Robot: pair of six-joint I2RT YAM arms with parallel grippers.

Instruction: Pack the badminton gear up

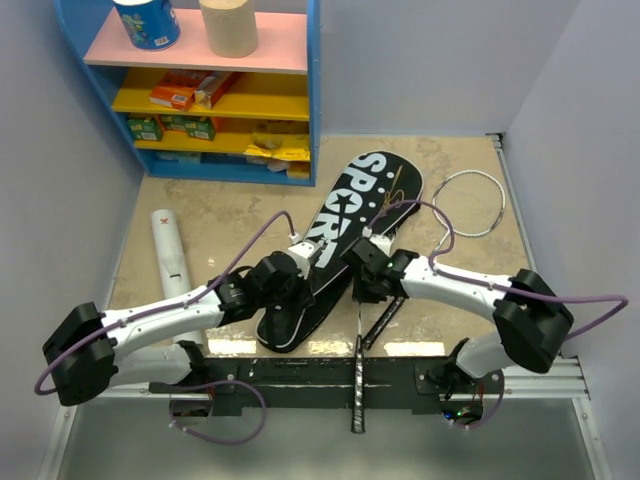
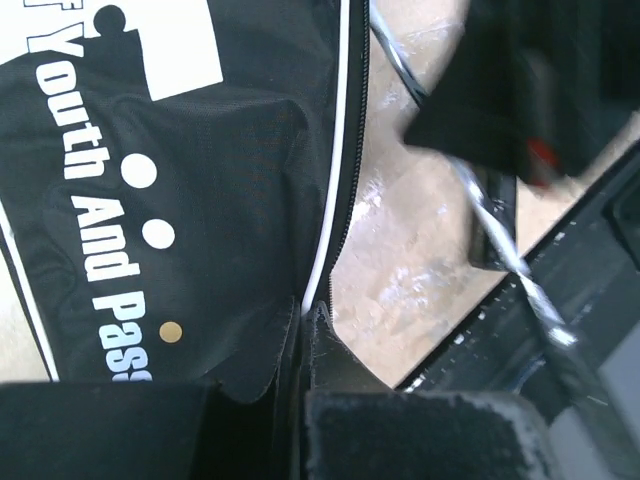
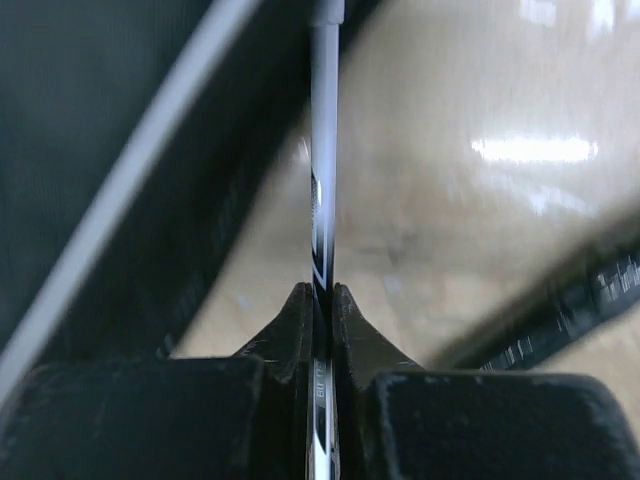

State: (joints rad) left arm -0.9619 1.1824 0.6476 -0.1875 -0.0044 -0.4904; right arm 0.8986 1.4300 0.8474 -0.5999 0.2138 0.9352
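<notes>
Black bag [image 1: 345,215]: showing white SPORT lettering.
Right pincer [image 3: 322,296]: I'm pinching the racket shaft [image 3: 322,120].
Left pincer [image 2: 304,318]: I'm nipping the bag's edge.

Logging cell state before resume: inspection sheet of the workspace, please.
Surface: tan stone-look tabletop, glossy.
Job's things: black racket-shaped fabric bag lettered SPORT, centre; long white tube left of it; thin white racket shaft beside the bag's edge; white-framed racket head right of the bag.
Clutter: blue paper roll, tan paper roll, small coloured boxes, all on the blue shelf unit.
Grippers: left gripper shut on the bag's edge; right gripper shut on the racket shaft.
Cables: purple cables, one per side, loose loops.
Surroundings: shelf unit at the back; plain grey walls.
</notes>
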